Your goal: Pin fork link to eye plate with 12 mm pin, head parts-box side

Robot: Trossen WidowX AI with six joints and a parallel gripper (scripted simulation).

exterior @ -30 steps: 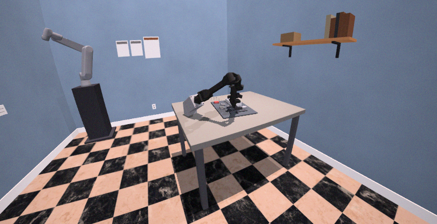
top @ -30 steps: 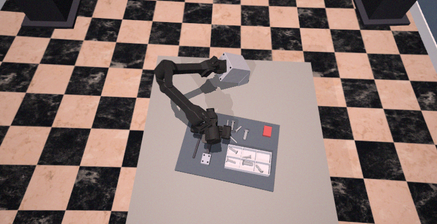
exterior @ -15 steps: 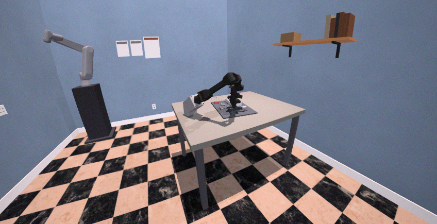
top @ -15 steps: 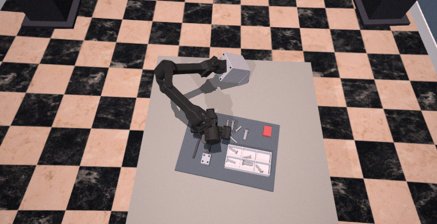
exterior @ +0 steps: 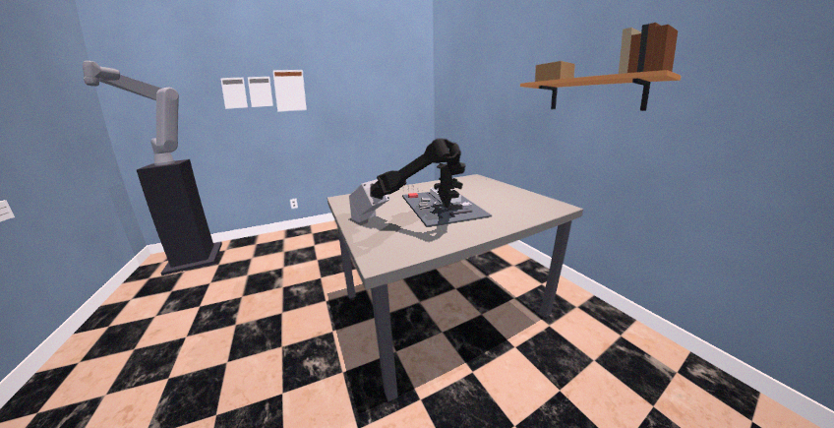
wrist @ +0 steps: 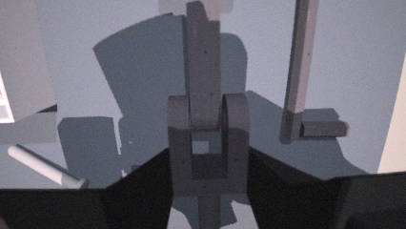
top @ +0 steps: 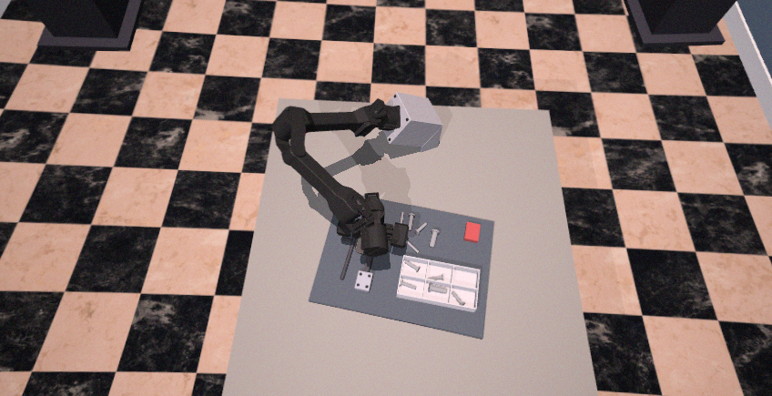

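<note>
My gripper (wrist: 207, 154) is shut on the dark grey fork link (wrist: 208, 138), one finger on each cheek. The eye plate's dark bar (wrist: 202, 62) stands between the two fork cheeks and runs away to its pale base at the top of the wrist view. In the overhead view the gripper (top: 373, 240) hangs low over the dark mat (top: 399, 272), and the eye plate's white base (top: 363, 281) lies just in front of it. A light grey pin (wrist: 45, 164) lies on the mat to the left of the fingers. I cannot tell whether the cheek holes line up with the eye.
A dark L-shaped key (wrist: 297, 72) lies to the right of the fork. The white parts box (top: 439, 283) holds several pins in its compartments. More loose pins (top: 420, 227) and a red block (top: 472, 231) lie on the mat. The arm's grey base box (top: 414, 118) stands at the back.
</note>
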